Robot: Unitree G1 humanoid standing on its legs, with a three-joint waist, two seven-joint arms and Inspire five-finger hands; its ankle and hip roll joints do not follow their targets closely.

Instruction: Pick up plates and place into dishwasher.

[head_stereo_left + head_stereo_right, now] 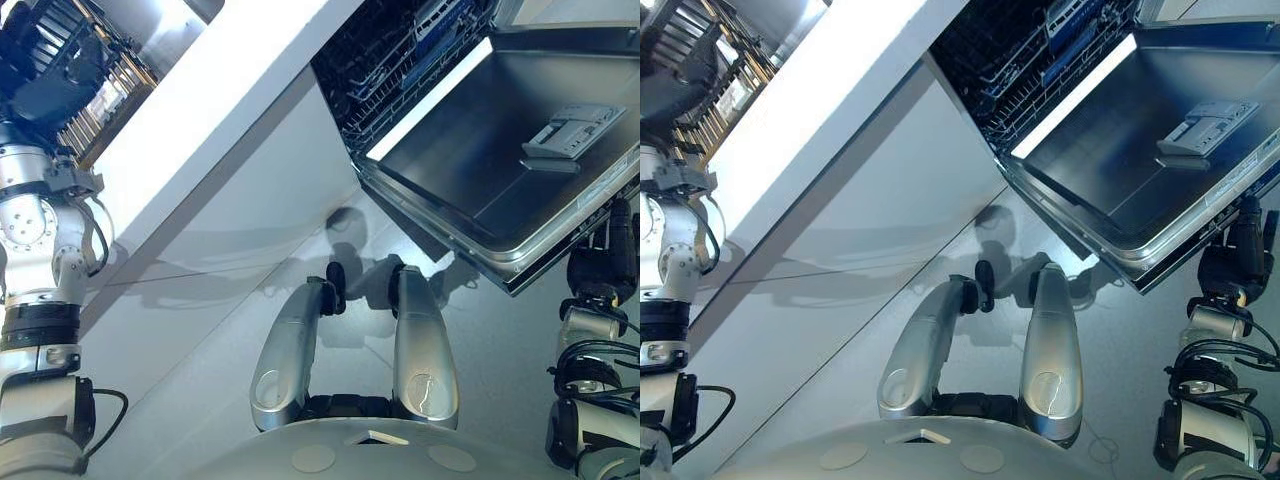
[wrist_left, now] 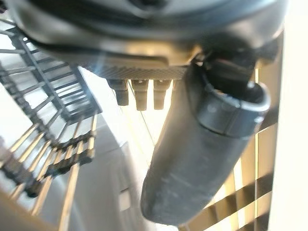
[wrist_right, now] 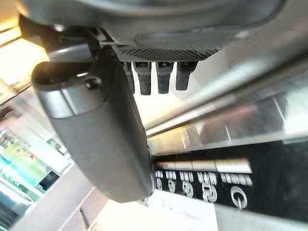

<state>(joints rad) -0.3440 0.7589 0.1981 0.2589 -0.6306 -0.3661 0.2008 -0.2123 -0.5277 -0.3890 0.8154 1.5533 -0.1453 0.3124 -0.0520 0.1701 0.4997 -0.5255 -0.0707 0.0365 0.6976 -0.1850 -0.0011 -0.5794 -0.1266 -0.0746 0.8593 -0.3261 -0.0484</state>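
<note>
At the dish rack, the left hand hangs relaxed; right hand, fingers straight, beside the dishwasher door.

Head stereo pair looking down, sharing open dishwasher door, wrist cameras close-up

The dishwasher's open door lies right of the white counter, racks behind it.

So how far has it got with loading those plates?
Barely started, it seems. Done: the dishwasher door is open, racks exposed. In hand: nothing; the left robot hand is by a wire dish rack on the counter, and the right robot hand is under the door edge. No plate is visible, so picking and loading remain.
</note>
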